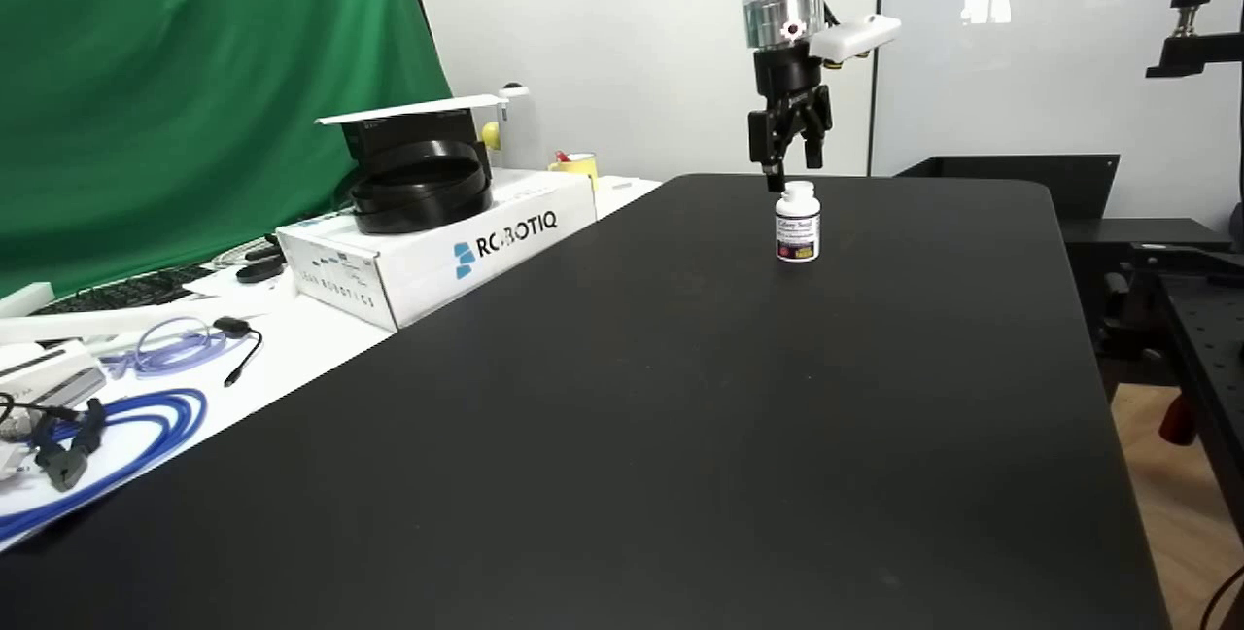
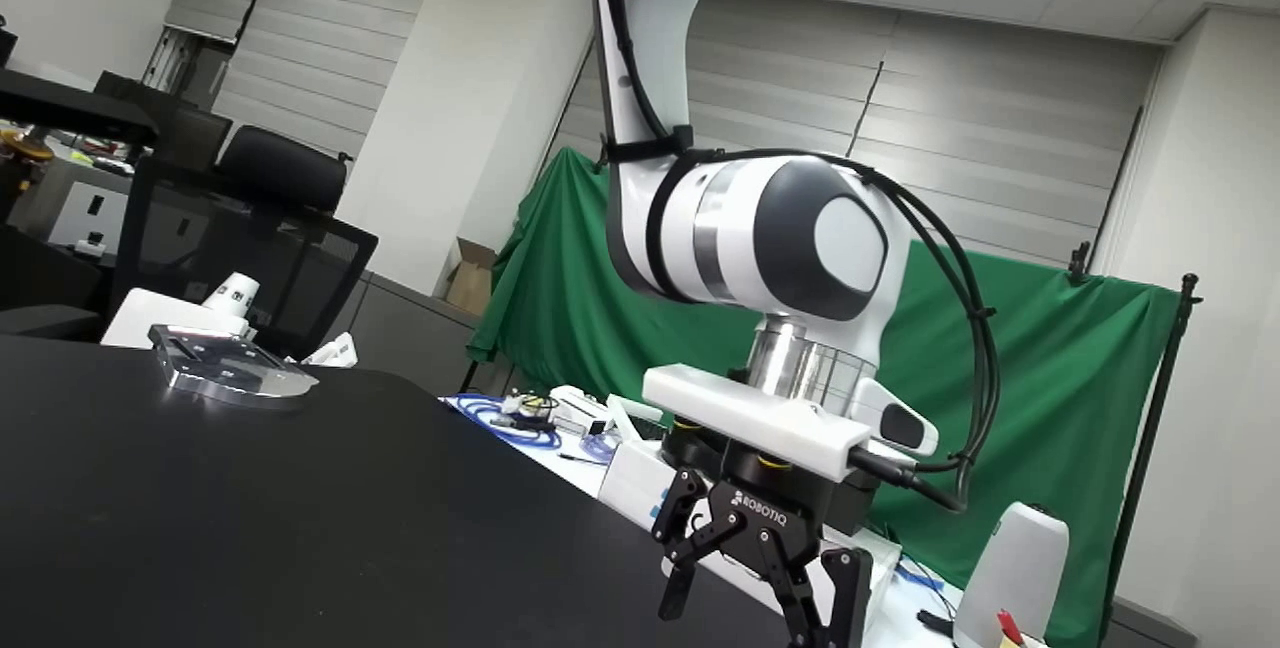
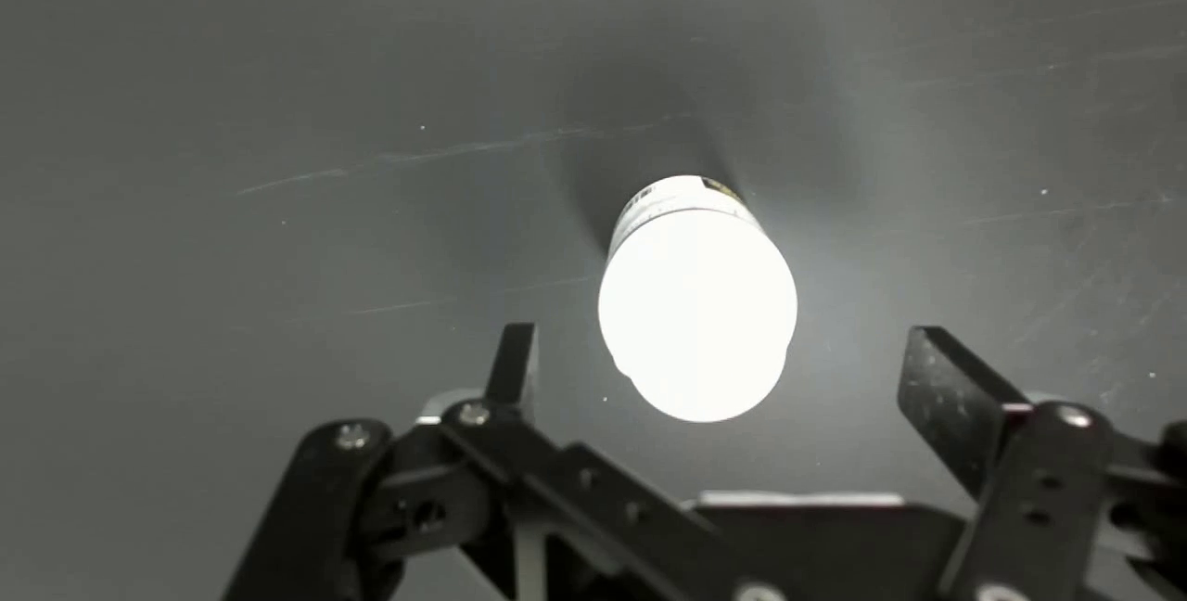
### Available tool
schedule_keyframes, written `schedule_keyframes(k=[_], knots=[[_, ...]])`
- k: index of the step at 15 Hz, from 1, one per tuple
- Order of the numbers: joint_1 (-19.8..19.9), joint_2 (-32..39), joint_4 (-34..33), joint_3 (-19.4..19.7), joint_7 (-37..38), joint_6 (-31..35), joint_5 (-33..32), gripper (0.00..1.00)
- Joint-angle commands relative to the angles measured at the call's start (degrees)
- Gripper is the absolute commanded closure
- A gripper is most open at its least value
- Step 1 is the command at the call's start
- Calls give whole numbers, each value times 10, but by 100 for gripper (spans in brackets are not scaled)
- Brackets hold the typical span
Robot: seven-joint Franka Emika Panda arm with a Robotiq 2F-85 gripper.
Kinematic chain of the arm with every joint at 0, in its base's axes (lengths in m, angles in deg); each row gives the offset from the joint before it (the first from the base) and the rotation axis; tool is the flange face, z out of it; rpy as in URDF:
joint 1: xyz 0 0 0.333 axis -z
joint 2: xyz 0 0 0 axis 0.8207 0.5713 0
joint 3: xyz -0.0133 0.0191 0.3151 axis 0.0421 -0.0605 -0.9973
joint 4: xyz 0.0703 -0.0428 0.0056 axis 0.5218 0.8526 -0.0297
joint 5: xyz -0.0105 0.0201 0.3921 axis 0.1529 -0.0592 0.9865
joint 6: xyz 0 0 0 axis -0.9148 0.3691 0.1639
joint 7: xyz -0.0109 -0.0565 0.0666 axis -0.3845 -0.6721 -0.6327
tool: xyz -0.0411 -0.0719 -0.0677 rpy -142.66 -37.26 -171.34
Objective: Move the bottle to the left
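White pill bottle (image 1: 798, 227): upright on the black table (image 1: 632, 436), towards the table's far end in an exterior view; not gripped;
Leftward move: to judge by this, not begun; closing, carrying left and letting go seem left to do, though a shift already made cannot be ruled out;
Robotiq gripper (image 1: 794, 169): above that same end of the table; fingers (image 3: 950, 402) set wide, holding nothing;
Gap: best seen in the wrist view, with neither finger touching the bottle;
Printed label (image 1: 798, 237): facing out in an exterior view;
Transparent plate (image 2: 232, 368): on the table, near its rounded corner, in an exterior view where no bottle shows.
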Motion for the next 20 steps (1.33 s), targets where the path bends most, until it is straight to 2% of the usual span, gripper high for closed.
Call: schedule_keyframes(k=[1,7,8,9,10,16,17,20], knots=[[8,13,-17,-10,12,3,19,0],[7,22,-17,-11,12,16,26,0],[7,23,-17,-11,12,19,25,25],[7,24,-17,-10,12,21,24,25],[6,25,-17,-10,12,24,23,31],[2,34,-26,-5,21,18,16,75],[-1,33,-32,-3,27,10,12,80],[-8,19,-44,-5,41,-26,11,80]])
